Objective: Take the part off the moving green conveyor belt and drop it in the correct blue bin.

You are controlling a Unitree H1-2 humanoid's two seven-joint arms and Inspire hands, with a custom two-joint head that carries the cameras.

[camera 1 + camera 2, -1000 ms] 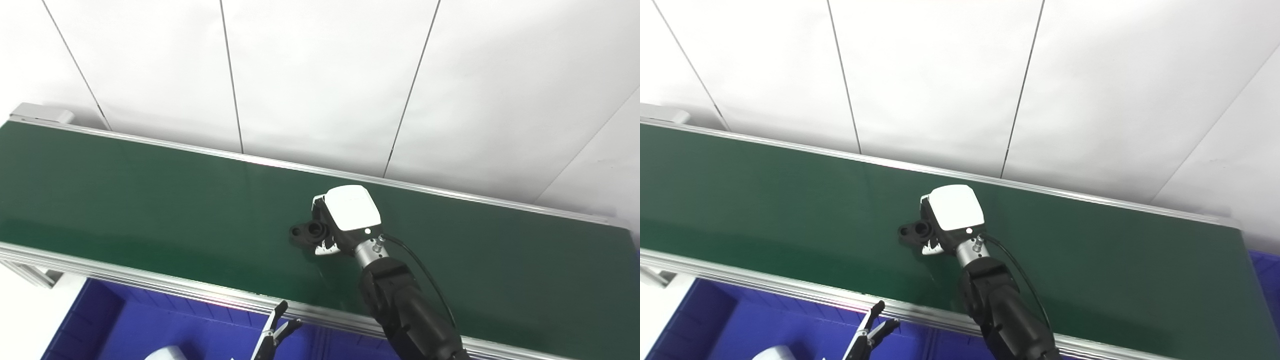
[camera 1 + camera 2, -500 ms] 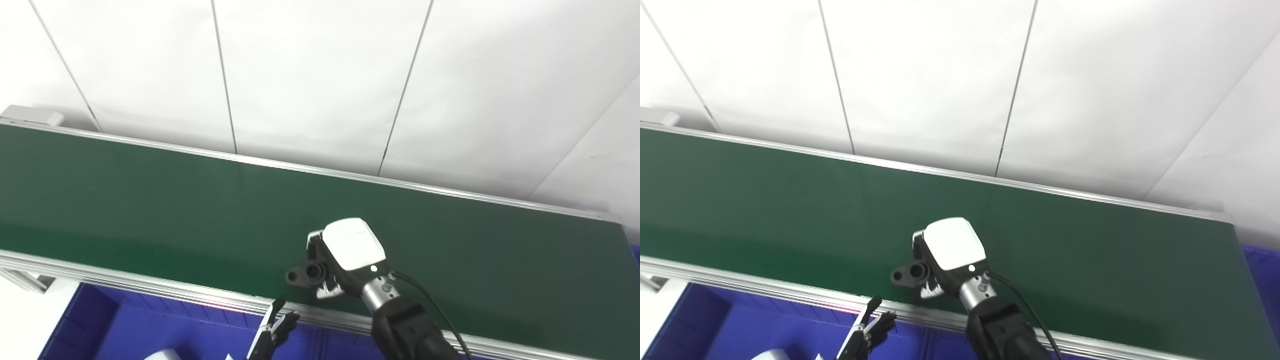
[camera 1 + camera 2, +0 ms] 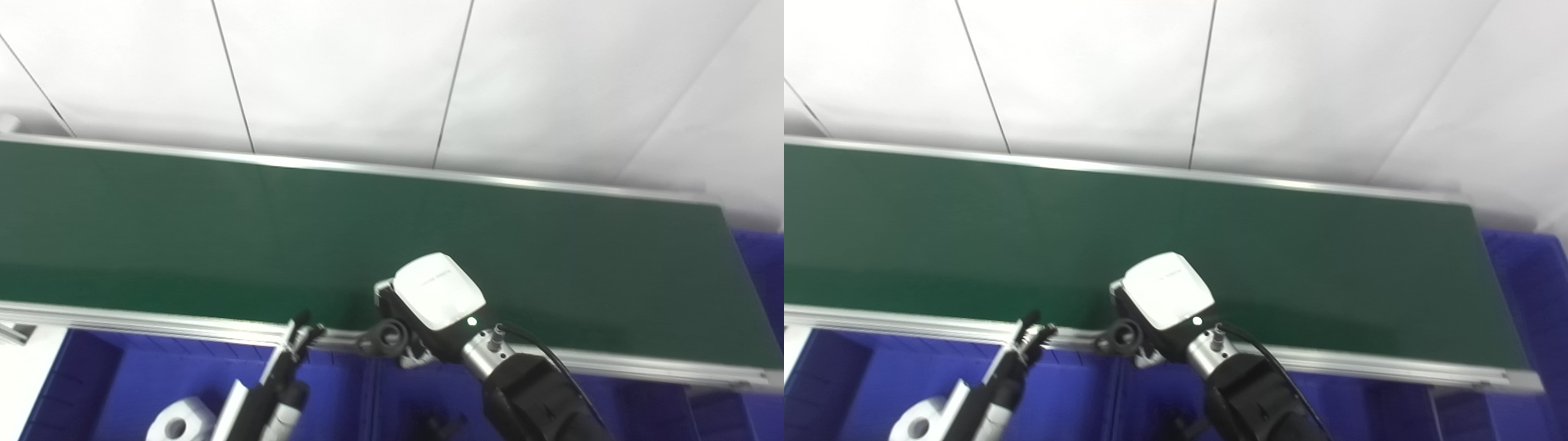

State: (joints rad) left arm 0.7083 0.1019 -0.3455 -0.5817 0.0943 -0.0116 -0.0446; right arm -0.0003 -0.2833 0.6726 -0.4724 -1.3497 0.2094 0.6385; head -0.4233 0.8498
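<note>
We have the black part (image 3: 384,336) pinched in our right hand (image 3: 429,312), and it now hangs over the near metal rail (image 3: 153,320) of the green belt (image 3: 184,233), right at the line where two blue bins meet. To do this step well, we think we should hold on tight and carry the part a bit more toward us, until it is fully over one bin, and only then let go. If we let go now, it could hit the rail or the wall (image 3: 369,392) between the bins and bounce the wrong way. The left bin (image 3: 122,380) has a white block (image 3: 180,421) with a hole in it. The right bin (image 3: 429,392) has something small and dark (image 3: 442,424) at the bottom, too blurry for us to name. Our left hand (image 3: 288,361) reaches up beside the part, close to it but not touching. Its fingers look near each other at the tips, yet we cannot tell if it is open or closed.
</note>
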